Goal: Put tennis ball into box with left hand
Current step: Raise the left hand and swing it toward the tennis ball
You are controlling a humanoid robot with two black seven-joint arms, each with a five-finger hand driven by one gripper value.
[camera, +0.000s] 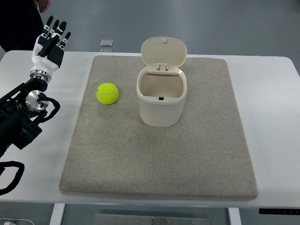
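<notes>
Top view, ball: the tennis ball (107, 93) is lying on the grey mat (159, 159), just to the left of the box and apart from it, with nothing touching it.
Top view, box: the box (161, 101) is standing upright near the middle of the mat with its hinged lid (164, 51) tipped back, so the opening is facing up and showing nothing inside.
Top view, left hand: the left hand (50, 42) is hovering over the far left corner of the white counter (267, 93), well apart from the ball, with its fingers stretched out almost straight and holding nothing.
Top view, right hand: no right arm is showing anywhere along the right edge.
Top view, bystander: a person's hand (43, 4) is showing at the top left edge, behind the counter and taking no part.
Top view, done: judging from how things are lying, nothing is finished; the ball is not grasped and not in the box.
Top view, left to do: reaching across to the ball, closing the fingers around it, lifting it, carrying it right over the open rim and letting it drop are all looking outstanding.
</notes>
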